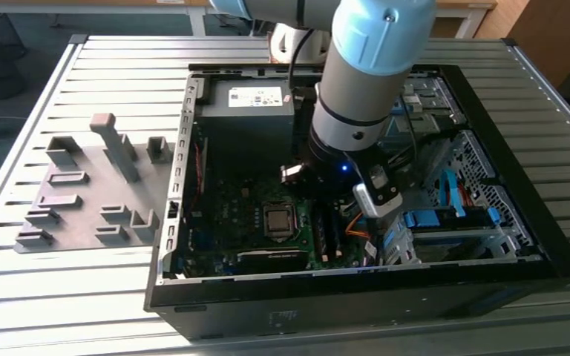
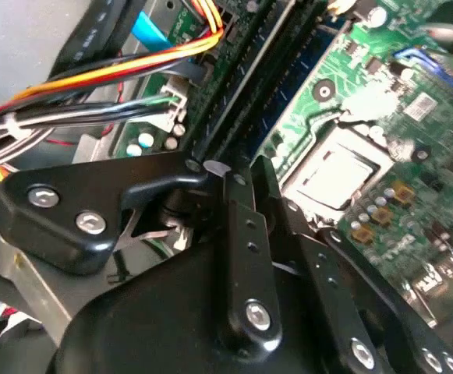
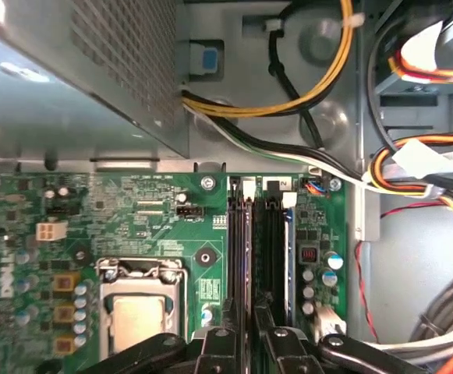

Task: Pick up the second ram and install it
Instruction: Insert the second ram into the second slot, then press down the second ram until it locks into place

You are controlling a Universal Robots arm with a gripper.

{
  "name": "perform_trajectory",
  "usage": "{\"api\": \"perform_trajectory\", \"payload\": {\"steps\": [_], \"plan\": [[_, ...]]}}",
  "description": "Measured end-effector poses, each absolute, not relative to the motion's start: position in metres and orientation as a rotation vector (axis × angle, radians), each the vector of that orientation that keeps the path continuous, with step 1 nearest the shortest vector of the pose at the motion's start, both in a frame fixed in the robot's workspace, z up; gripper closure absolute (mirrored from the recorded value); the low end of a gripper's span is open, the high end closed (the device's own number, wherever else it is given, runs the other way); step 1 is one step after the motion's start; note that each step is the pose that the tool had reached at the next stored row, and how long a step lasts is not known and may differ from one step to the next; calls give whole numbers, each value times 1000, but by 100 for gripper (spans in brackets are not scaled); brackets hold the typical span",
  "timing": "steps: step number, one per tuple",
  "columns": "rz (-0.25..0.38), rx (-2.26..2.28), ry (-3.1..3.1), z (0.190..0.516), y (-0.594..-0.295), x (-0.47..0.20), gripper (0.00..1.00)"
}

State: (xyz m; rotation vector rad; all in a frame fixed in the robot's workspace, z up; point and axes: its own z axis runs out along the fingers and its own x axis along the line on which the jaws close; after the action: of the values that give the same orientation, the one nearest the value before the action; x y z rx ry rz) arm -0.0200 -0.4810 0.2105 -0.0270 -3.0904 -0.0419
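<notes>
My gripper [image 1: 317, 196] is deep inside the open computer case [image 1: 181, 148], over the memory slots beside the processor socket [image 1: 278, 220]. In both wrist views the two black fingers [image 3: 222, 347] stand close on either side of the second ram [image 3: 244, 257], a long thin dark stick standing on edge along a slot. The gripper [image 3: 247, 331] is part open around its near end. The ram [image 2: 253, 86] runs away from the gripper [image 2: 245, 175] along the green motherboard [image 2: 366, 101]. How deep it sits in the slot is hidden. A neighbouring dark slot [image 3: 271, 249] lies right beside it.
A power supply [image 1: 250, 104] fills the case's far corner. Bundled orange, yellow and black cables [image 3: 413, 171] run close to the slots. A drive bay with blue clips [image 1: 444, 215] is on the exterior view's right. A grey fixture plate with blocks [image 1: 87, 193] lies on the slatted table.
</notes>
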Motion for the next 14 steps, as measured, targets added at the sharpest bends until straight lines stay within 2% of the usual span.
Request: {"api": "perform_trajectory", "payload": {"steps": [14], "plan": [[-37,-27,-3090,218,-481,-18,78]]}}
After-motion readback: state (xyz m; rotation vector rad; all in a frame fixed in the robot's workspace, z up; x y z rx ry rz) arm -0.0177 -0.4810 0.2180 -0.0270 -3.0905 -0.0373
